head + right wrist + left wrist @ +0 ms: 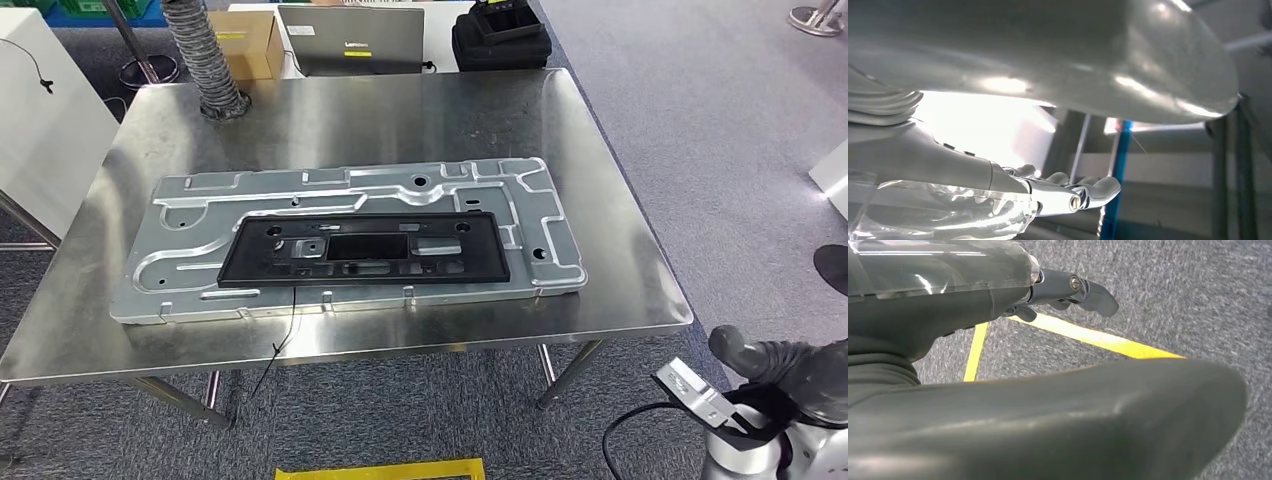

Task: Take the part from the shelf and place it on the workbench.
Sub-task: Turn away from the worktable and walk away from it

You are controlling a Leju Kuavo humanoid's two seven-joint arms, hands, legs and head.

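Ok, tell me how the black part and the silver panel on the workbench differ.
The black part is matte dark plastic; the silver panel is shiny stamped metal. The black part is smaller and lies on top of the silver panel, which rests directly on the workbench and extends past it on every side. The black part has a rectangular opening at its middle; the silver panel shows raised channels and small holes. Both are long, flat and lie level.

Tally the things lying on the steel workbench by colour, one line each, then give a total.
Silver: 1, the stamped metal panel
Black: 1, the plastic frame part lying on that panel
Grey: 1, the ribbed hose at the workbench's far corner
Total: 3
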